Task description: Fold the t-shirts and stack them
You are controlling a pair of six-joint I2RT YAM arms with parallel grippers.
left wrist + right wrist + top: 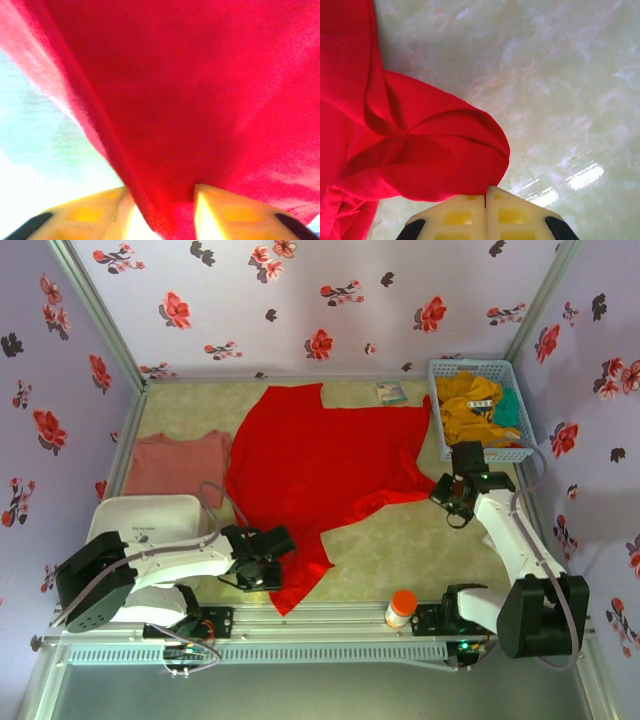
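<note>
My top view is bright and even; left wrist blurs, blown out at left; right wrist shows glare on table (585, 176).

My left arm (170, 562) lies low along the near edge of the desk (420, 550) and reaches to the right with a level wrist. The left pincer (268, 560) has its yellow fingers (95, 214) a little apart, closing on a bunched fold of the red t-shirt (320, 460). My right arm (512, 540) rises from its base and stretches forward — forearm angled up the right side, wrist bent inward. The right pincer (486, 192) has its fingers pressed flat together, with a corner of the same shirt caught at their tips.
</note>
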